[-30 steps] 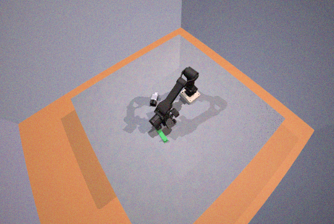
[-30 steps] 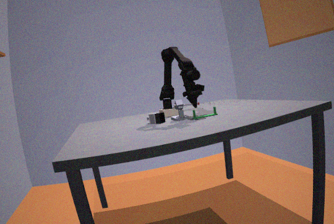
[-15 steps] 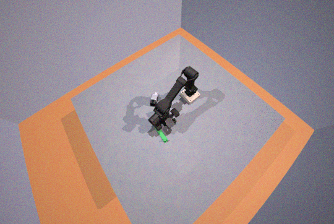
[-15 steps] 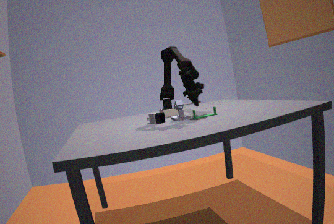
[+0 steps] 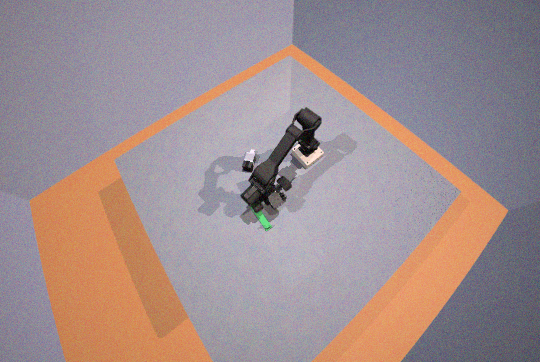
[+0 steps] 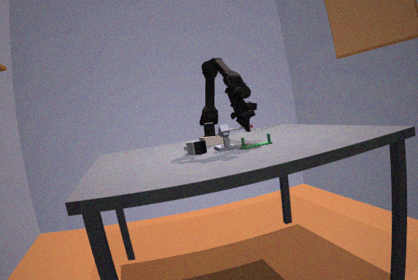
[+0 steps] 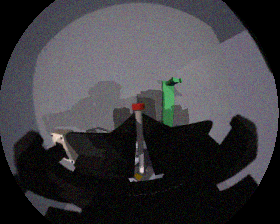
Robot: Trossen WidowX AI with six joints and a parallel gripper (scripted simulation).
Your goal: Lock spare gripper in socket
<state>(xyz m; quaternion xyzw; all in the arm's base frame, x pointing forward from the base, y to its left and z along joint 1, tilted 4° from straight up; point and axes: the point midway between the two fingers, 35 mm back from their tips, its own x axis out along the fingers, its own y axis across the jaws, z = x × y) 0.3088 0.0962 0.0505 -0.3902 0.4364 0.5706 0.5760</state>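
Observation:
My gripper (image 6: 248, 129) (image 7: 137, 116) is shut on the lock pin (image 6: 237, 129) (image 7: 139, 128), a thin grey rod with a red head, which sticks out beyond the fingertips. The pin is raised above the table and slants slightly. Its far end is close to the grey mount (image 6: 227, 142); whether the tip is still inside the socket cannot be told. The mount is hidden under the arm in the top view. The spare gripper (image 5: 249, 160) (image 6: 196, 147), a white and black block, lies on the table beside the mount, apart from my gripper.
A green bracket (image 5: 263, 220) (image 6: 253, 145) (image 7: 168, 105) with two uprights stands on the table near and below my fingers. The arm's pale base plate (image 5: 308, 158) (image 6: 210, 140) is behind the mount. The table's dark edge (image 6: 174, 187) shows in the exterior view.

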